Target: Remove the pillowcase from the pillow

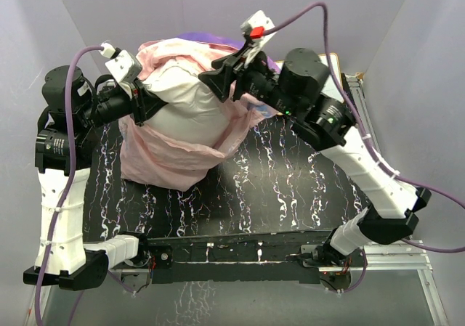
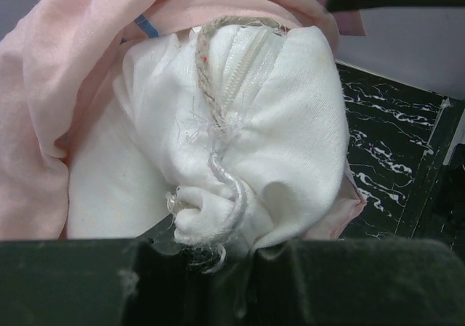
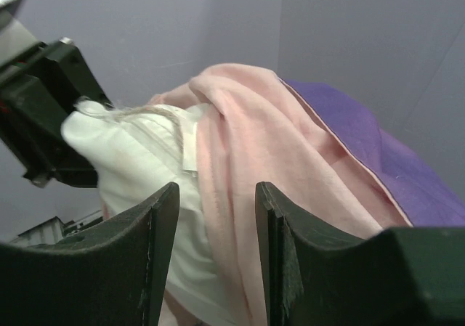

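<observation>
Plainly, the pillow (image 1: 190, 104) hung from the left gripper above the left of the dark marbled tabletop (image 1: 290, 188), half out of the pillowcase (image 1: 171, 159). Its bare white end pointed toward the left arm, while its other end was buried in the case below. As far as the bunched shape allowed, its long axis ran downward from the left gripper.

The pillowcase was turned back on itself. Its pale pink inside faced outward and draped down in front of the pillow, and a strip of the purple outside (image 1: 205, 37) showed at the far edge.

The left gripper (image 1: 156, 104) was at the pillow's exposed end. In the left wrist view its fingers (image 2: 145, 282) were clamped together on a gathered wad of white pillow fabric (image 2: 290, 123), just below a zipper (image 2: 247, 64) and a frayed seam. Pink cloth (image 2: 65, 86) lay folded beside and above it, with a small blue tag (image 2: 146, 26) peeking out.

The right gripper (image 1: 216, 78) hung over the top of the bundle. In its own view its fingers (image 3: 163, 261) stood apart, and the gap between them framed pink pillowcase (image 3: 254, 144) beside white pillow (image 3: 131, 159). Whether either finger touched the cloth could not be told.
</observation>
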